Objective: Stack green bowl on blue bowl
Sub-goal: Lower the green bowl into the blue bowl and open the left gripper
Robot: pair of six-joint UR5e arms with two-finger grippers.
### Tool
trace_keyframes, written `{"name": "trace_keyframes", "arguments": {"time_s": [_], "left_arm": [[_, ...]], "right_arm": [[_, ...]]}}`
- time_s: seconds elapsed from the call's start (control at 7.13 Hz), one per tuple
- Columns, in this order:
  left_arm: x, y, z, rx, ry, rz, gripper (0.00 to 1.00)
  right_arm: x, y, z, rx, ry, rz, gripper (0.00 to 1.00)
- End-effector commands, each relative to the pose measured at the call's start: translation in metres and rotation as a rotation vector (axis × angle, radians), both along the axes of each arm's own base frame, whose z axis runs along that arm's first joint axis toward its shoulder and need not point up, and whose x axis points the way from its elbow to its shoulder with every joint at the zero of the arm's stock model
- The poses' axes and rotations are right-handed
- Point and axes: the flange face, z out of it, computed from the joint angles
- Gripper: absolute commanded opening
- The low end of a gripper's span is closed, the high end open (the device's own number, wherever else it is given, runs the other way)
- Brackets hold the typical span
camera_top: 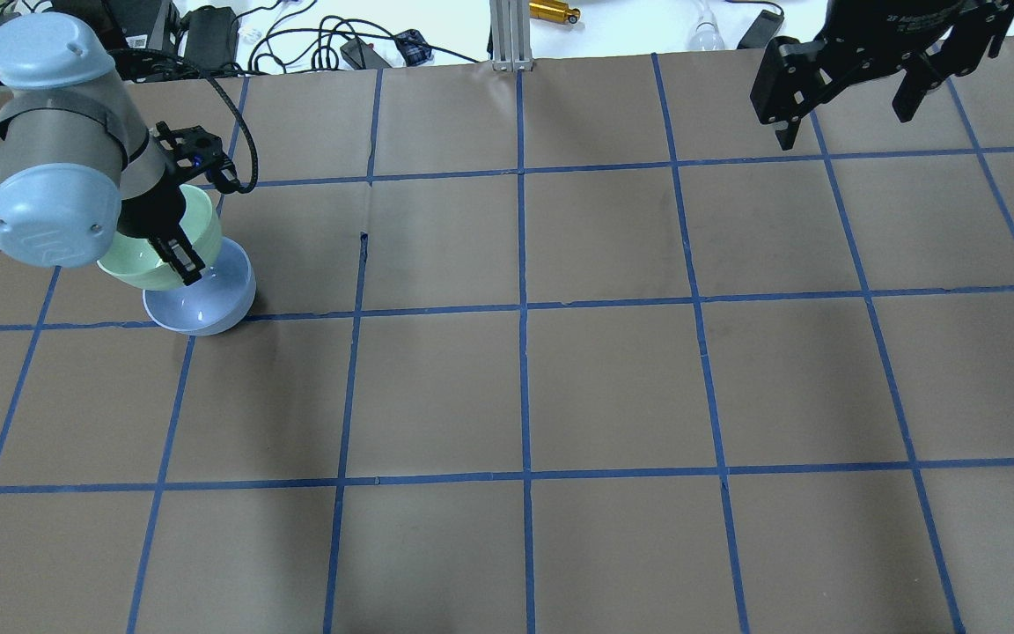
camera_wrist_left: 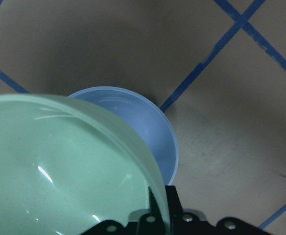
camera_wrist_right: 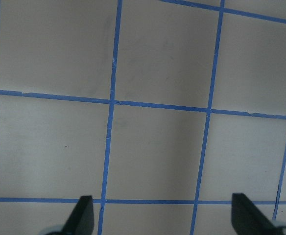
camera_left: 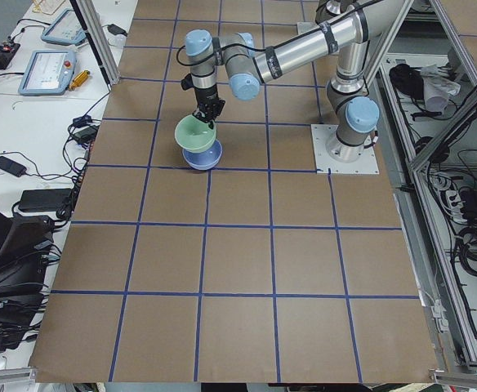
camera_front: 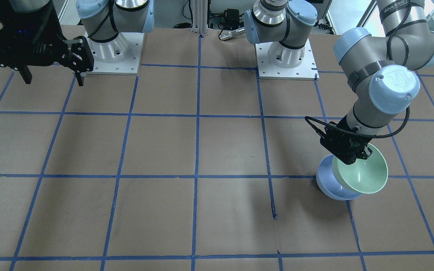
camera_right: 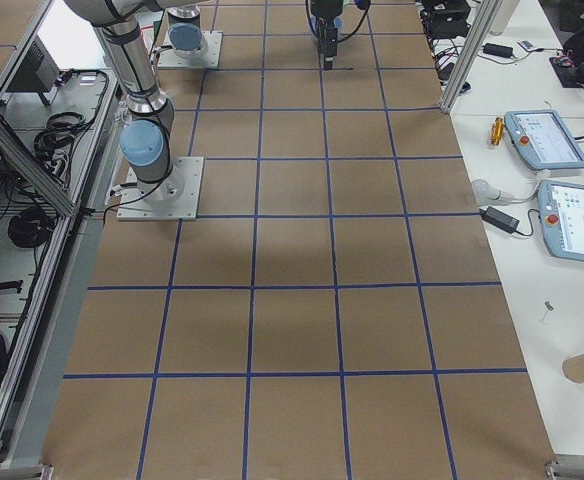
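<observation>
- Left hand point(camera_front: 350, 152) clamped on the green bowl point(camera_front: 364, 175) at its rim. The bowl is tilted, partly over the blue bowl point(camera_front: 330, 186), which sits on the surface point(camera_front: 217, 150).
- Right hand point(camera_front: 53, 79) spread wide, empty, far from the blue bowl.
- Risk, my read: if you release while it is tilted and off-centre, it may slide off or shove the blue bowl.
- Writing: UR mark on joint cap point(camera_front: 398, 81); bowls plain.

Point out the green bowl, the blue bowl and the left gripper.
green bowl point(camera_front: 364, 174): front-facing view, inner wall.
blue bowl point(camera_top: 205, 305): overhead view, inner wall.
left gripper point(camera_front: 352, 159): front-facing view, fingertips at the bowl's rim.
</observation>
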Motion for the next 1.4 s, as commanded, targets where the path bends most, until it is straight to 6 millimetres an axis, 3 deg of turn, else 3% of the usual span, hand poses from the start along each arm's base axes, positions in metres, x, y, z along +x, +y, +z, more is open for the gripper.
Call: {"name": "trace_keyframes", "arguments": {"time_s": [0.0,0.14,0.56,0.7,0.84,0.98,1.26], "left_arm": [[0.0,0.01,-0.027,0.012,-0.028,0.001,0.0],[0.0,0.012,-0.04,0.001,-0.03,-0.001,0.0],[0.001,0.007,-0.051,0.001,-0.03,0.005,0.0],[-0.001,0.008,-0.048,0.002,-0.036,0.016,0.72],[-0.002,0.009,-0.045,-0.004,-0.037,0.045,1.0],[-0.009,0.01,-0.041,-0.014,-0.031,0.036,1.0],[-0.027,0.018,-0.006,-0.052,-0.019,0.013,1.0]], "right_arm": [[0.0,0.0,0.0,0.0,0.0,0.001,1.0],[0.0,0.0,0.0,0.0,0.0,0.001,1.0],[0.0,0.0,0.0,0.0,0.0,0.001,1.0],[0.0,0.0,0.0,0.0,0.0,-0.001,1.0],[0.0,0.0,0.0,0.0,0.0,0.001,1.0],[0.0,0.0,0.0,0.0,0.0,0.001,1.0],[0.0,0.0,0.0,0.0,0.0,-0.001,1.0]]}}
